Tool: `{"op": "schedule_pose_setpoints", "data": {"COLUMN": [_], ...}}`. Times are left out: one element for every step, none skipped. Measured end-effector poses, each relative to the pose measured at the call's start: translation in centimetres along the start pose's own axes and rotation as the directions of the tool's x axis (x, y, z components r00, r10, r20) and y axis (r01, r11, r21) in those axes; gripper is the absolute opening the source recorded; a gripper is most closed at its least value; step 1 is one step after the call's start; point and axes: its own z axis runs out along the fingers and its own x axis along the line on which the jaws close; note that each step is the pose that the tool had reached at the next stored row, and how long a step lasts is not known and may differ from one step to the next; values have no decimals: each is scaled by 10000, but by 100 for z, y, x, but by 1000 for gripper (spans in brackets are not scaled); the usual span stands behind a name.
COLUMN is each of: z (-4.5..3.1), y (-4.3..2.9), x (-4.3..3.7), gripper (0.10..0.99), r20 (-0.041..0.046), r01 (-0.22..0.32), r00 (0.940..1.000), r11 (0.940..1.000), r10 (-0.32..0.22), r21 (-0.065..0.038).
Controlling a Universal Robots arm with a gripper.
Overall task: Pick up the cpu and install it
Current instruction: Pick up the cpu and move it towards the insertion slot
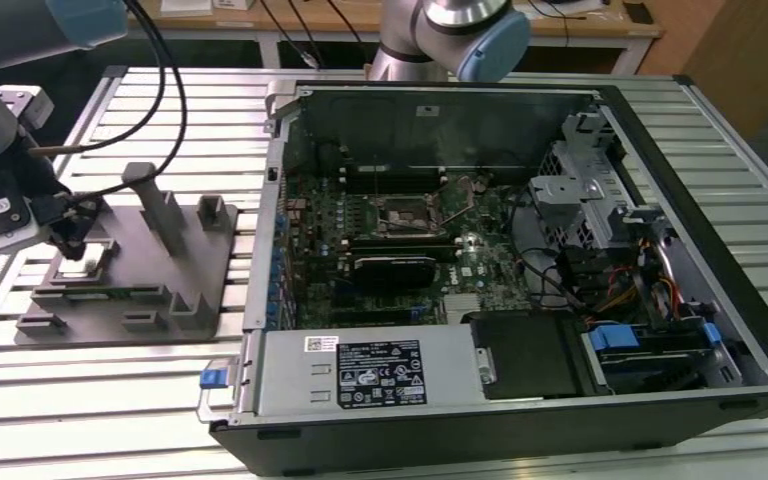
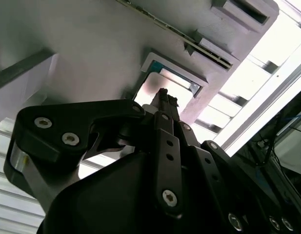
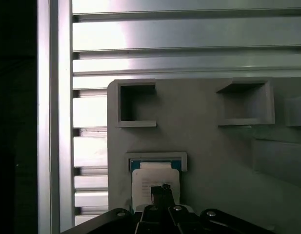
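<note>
The cpu point(image 1: 80, 268), a small pale square chip, lies flat in a shallow pocket by the left edge of the grey plastic fixture point(image 1: 177, 290) at the exterior view's left. My gripper point(image 1: 75, 248) hangs straight above it with the tip close over the chip. In both wrist views the fingers come together to one narrow tip, shut, over the cpu point(image 3: 146, 176) point(image 2: 152, 91). The gripper point(image 3: 162, 189) point(image 2: 163, 96) covers part of the chip's top. I cannot tell whether the tip touches it. The chip rests in the pocket of the fixture point(image 3: 209, 156) point(image 2: 91, 53).
An open computer case point(image 1: 704, 200) lies on the slatted metal table point(image 1: 91, 400), at the exterior view's right of the fixture. Its motherboard shows an open square socket point(image 1: 404, 212) mid-board. Upright posts point(image 1: 157, 205) rise from the fixture close to my arm. A second arm's base point(image 1: 458, 30) stands behind the case.
</note>
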Motion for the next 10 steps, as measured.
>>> {"op": "schedule_pose_setpoints", "data": {"z": [13, 30, 48, 64, 76, 80, 80, 79, 80, 81], "y": [3, 6, 9, 11, 11, 10, 11, 11, 11, 11], "x": [0, 0, 1, 0, 0, 1, 1, 1, 1, 1], "gripper": [106, 106, 106, 106, 106, 106, 106, 106, 106, 106], "r20": [-4, -8, -16, -24, -34, -41, -42, -43, -42, -41], "r01": [31, 62, 95, 123, 133, 133, 133, 133, 134, 134], "r00": [10000, 10000, 10000, 9999, 9999, 9999, 9999, 9999, 9999, 9999], "r11": [10000, 10000, 10000, 9999, 9999, 9999, 9999, 9999, 9999, 9999], "r10": [-31, -62, -95, -123, -133, -133, -133, -133, -134, -134], "r21": [0, 0, 1, 1, 2, 3, 3, 4, 3, 3]}}
